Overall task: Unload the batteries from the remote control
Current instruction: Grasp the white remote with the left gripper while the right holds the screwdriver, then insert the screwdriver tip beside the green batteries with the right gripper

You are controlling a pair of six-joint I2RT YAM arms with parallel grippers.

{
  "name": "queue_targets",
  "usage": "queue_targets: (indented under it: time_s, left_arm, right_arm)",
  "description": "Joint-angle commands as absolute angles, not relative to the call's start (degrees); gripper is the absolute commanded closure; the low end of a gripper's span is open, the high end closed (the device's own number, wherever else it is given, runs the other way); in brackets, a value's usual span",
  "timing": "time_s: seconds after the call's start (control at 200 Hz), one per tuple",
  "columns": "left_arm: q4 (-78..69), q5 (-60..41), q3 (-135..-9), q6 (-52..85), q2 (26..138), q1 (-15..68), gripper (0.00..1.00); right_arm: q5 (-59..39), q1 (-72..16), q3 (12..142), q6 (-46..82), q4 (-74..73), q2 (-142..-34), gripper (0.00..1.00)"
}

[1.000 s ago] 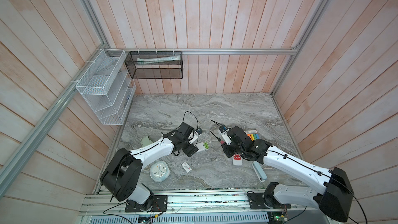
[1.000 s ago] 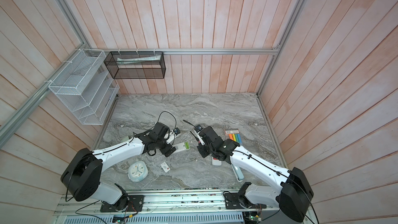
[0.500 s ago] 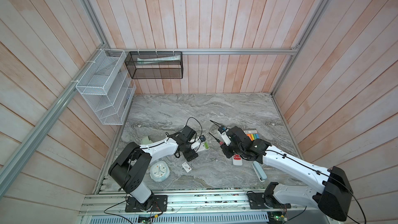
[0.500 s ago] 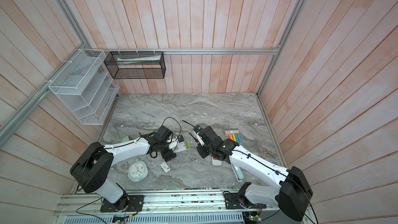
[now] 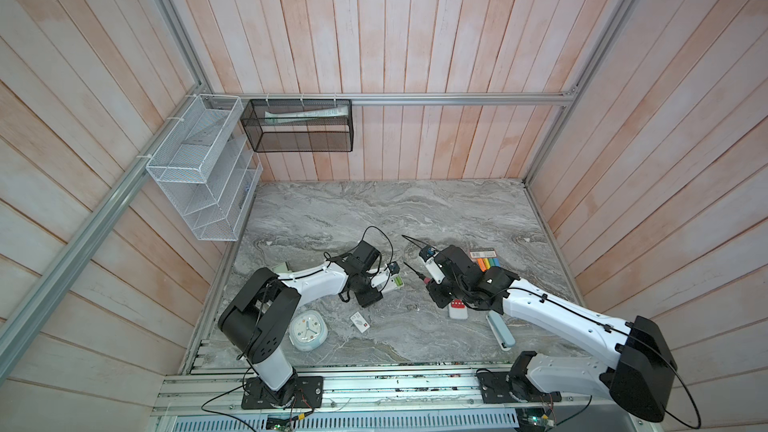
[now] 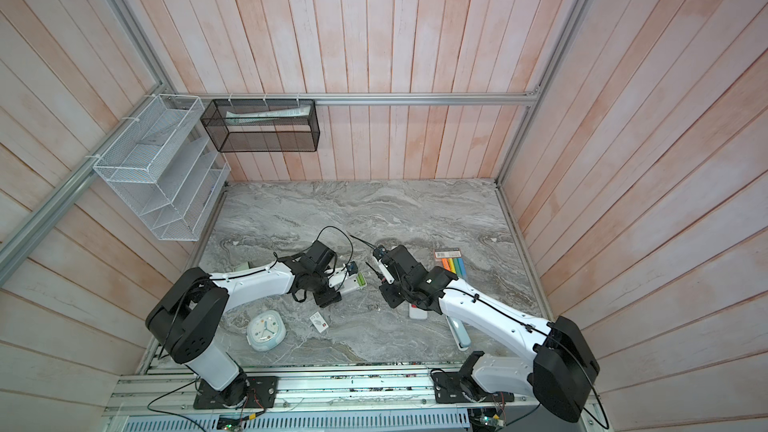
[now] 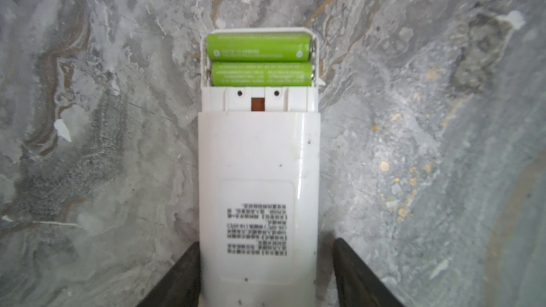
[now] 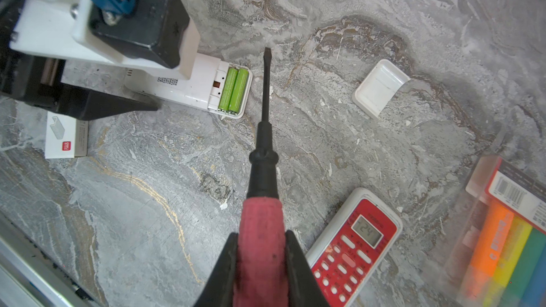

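A white remote control (image 7: pixel 258 187) lies back-up on the marble, its battery bay uncovered. Two yellow-green batteries (image 7: pixel 259 47) sit side by side in the bay, also seen in the right wrist view as batteries (image 8: pixel 233 90) and in a top view as batteries (image 5: pixel 399 281). My left gripper (image 7: pixel 266 243) straddles the remote's closed end. One finger touches its side and the other stands a small gap off. My right gripper (image 8: pixel 260 233) is shut on the red handle of a screwdriver (image 8: pixel 263 172), whose tip hovers just beside the bay.
A loose white battery cover (image 8: pixel 381 87) lies beyond the screwdriver. A red-faced remote (image 8: pixel 354 246), a pack of coloured highlighters (image 8: pixel 502 246) and a staple box (image 8: pixel 63 137) lie nearby. A clock (image 5: pixel 308 330) and a pale blue stapler (image 5: pixel 500 330) sit near the front edge.
My left gripper has come down along the white remote and its jaws have narrowed around it. The right arm has moved the screwdriver slightly closer to the white remote.
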State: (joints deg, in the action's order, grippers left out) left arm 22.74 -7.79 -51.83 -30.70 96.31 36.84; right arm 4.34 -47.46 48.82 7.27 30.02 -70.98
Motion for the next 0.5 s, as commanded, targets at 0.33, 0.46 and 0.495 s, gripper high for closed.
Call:
queue_targets:
  time_s: [0.33, 0.46, 0.495]
  left_arm:
    - [25.37, -7.86, -50.45, -33.58, 96.6, 33.87, 0.41]
    - [26.54, -8.65, -50.49, -34.49, 96.08, 32.79, 0.41]
    - [26.5, -8.7, -50.37, -34.69, 95.84, 32.63, 0.41]
  right_arm:
    - [0.72, -48.43, 50.58, 4.92, 31.89, -73.8, 1.0]
    - [1.37, -50.16, 51.04, 5.4, 32.36, -75.32, 1.0]
    - [1.66, -50.55, 51.24, 5.65, 32.68, -75.85, 1.0]
